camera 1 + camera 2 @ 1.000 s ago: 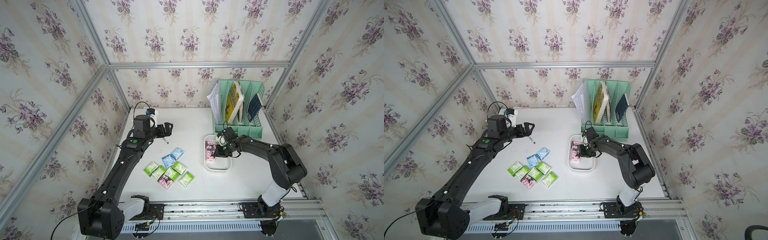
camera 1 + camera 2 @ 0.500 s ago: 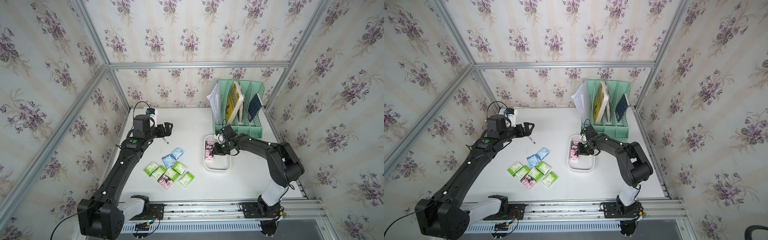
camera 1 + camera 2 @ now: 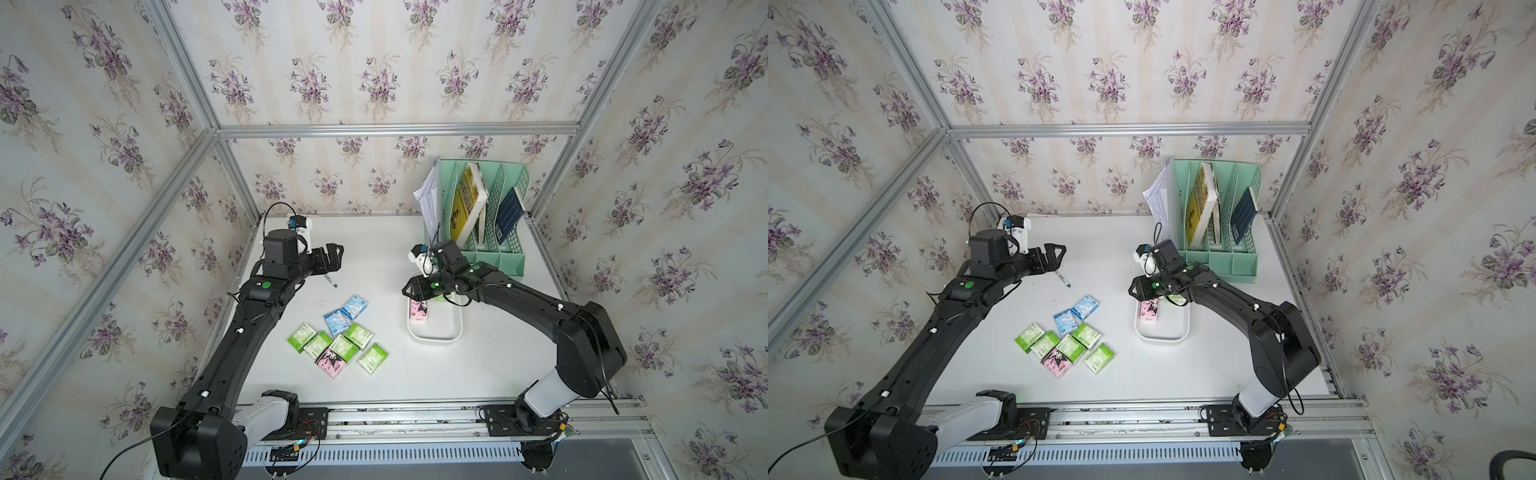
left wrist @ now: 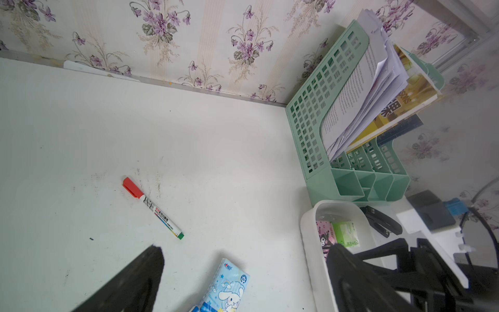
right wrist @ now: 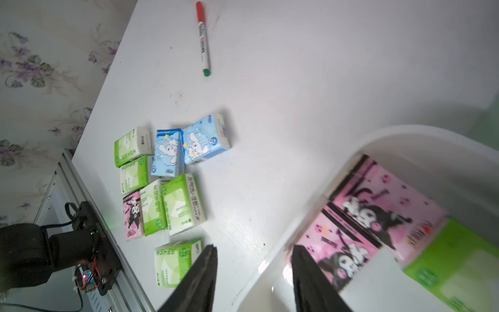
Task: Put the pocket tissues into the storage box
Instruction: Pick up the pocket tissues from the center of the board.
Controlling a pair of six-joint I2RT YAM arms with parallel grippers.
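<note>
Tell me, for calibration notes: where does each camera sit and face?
Both top views: high above the front, looking down at the table; left arm and right arm show whole.
Left wrist: low, facing marker and file organiser; open left gripper frames it.
Right wrist: above the storage box, facing the pocket tissues; open right gripper shows.
Shared: wrist views both show marker and storage box.

A bare strip of table is seen between the loose pocket tissues and the storage box — a lane running from the front rail towards the back wall. The box's far end is covered from above by the right gripper and its arm; the near end is uncovered. Just behind the box, passage is blocked by the file organiser. Beyond the packets, the marker pen is overhung by the left gripper — the far middle is unoccupied.
</note>
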